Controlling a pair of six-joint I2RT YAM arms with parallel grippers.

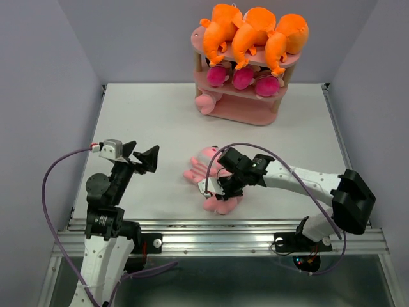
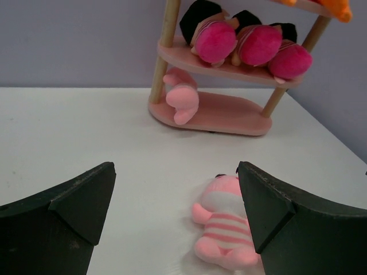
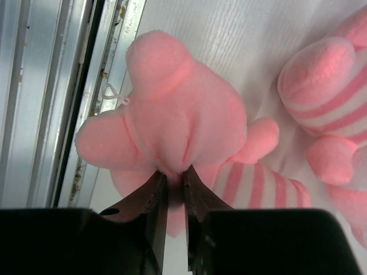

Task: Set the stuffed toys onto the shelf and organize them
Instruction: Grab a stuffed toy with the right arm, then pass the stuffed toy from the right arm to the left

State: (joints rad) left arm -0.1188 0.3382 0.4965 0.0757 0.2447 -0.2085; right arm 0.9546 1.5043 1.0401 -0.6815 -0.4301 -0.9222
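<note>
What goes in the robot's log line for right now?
right gripper: shut on near pink pig | left gripper: open, empty | other striped pig: on table | shelf: bottom tier holds lone pig

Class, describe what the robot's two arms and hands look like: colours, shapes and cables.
Both arms have white shells with black joint housings. The left arm carries a small white-grey camera block near its wrist; the right arm has a bulky black elbow. A thin purple cable loops along each. The left hand and right hand each have two black, wedge-shaped fingers.
</note>
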